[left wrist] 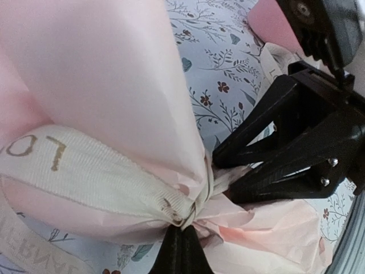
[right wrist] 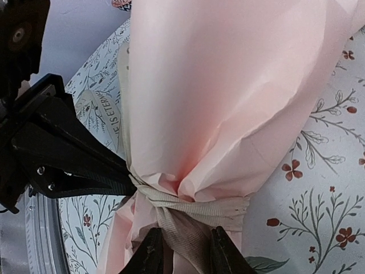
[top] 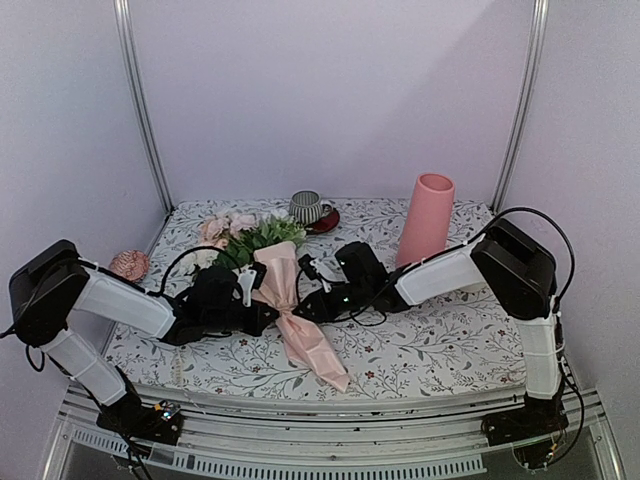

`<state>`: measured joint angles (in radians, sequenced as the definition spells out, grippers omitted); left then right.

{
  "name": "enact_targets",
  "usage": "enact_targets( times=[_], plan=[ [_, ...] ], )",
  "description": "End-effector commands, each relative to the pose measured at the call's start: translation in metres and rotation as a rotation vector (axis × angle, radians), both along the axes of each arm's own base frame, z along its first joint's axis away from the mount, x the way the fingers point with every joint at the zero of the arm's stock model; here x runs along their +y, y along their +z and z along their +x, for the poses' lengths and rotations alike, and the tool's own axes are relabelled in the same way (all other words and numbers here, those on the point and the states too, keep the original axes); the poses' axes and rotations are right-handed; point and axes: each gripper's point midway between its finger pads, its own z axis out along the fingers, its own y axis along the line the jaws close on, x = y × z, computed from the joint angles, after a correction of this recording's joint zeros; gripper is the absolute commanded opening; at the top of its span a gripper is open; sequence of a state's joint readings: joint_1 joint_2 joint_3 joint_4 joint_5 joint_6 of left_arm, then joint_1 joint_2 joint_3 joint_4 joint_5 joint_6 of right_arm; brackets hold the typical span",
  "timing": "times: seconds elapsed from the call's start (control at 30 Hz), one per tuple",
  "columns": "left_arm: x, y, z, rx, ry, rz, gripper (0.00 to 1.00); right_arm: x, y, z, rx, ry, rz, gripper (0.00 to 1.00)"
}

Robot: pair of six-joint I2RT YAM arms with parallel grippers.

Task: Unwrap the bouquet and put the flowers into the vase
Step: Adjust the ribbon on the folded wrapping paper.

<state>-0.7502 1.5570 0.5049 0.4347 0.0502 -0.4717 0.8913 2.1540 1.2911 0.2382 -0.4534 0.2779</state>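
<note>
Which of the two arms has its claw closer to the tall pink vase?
Right. The right gripper grips the ribbon of the bouquet on the side facing the vase; the left gripper grips it from the bouquet's other side, farther off.

**Table status: four items on the printed surface**

The table (top: pixel 450 345) has a white top printed with a grey leaf and small red flower pattern. The bouquet (top: pixel 287 295) lies on its side across the centre. Its flowers (top: pixel 240 235) point to 11 o'clock and its pink paper tail points to 5 o'clock. A cream ribbon (right wrist: pixel 197 206) is tied round the paper's waist, and one lettered end lies flat on the print. The vase (top: pixel 427 218) stands upright at 1 o'clock, well apart from the bouquet. A striped mug (top: pixel 305 206) sits on a red saucer (top: pixel 329 222) at 12 o'clock by the far edge. A knobbly pink object (top: pixel 128 264) is at 9 o'clock by the left edge. It's unclear whether it is on the top or beside it.
</note>
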Motion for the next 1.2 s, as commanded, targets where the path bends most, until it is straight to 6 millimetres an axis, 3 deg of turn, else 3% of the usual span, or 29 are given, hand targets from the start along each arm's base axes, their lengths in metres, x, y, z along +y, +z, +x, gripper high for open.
enact_targets(
  times=[0.0, 0.1, 0.2, 0.43, 0.67, 0.83, 1.07, 1.17],
  plan=[
    [0.0, 0.002, -0.003, -0.006, 0.001, -0.04, 0.0, -0.009, -0.007, -0.032, 0.07, 0.027, 0.003, 0.3],
    [-0.002, 0.003, -0.006, -0.007, -0.019, -0.055, 0.0, -0.018, -0.003, -0.035, 0.065, 0.01, 0.002, 0.32],
    [-0.004, 0.004, -0.01, -0.012, -0.041, -0.071, 0.0, -0.02, 0.006, -0.027, 0.022, -0.023, -0.01, 0.32],
    [-0.004, 0.003, -0.012, -0.014, -0.047, -0.075, 0.0, -0.004, 0.027, 0.001, -0.047, -0.056, -0.013, 0.38],
    [-0.004, 0.005, -0.011, -0.017, -0.046, -0.076, 0.0, 0.015, 0.015, 0.009, -0.02, -0.033, -0.022, 0.38],
    [-0.005, 0.005, -0.009, -0.019, -0.04, -0.076, 0.0, 0.017, 0.001, 0.007, 0.009, -0.027, -0.04, 0.38],
    [0.006, 0.005, -0.001, -0.023, 0.035, -0.038, 0.0, -0.006, -0.039, 0.002, 0.028, -0.091, -0.187, 0.36],
    [0.013, 0.004, 0.0, -0.022, 0.068, -0.027, 0.0, -0.023, -0.041, 0.004, 0.004, -0.137, -0.235, 0.34]
  ],
)
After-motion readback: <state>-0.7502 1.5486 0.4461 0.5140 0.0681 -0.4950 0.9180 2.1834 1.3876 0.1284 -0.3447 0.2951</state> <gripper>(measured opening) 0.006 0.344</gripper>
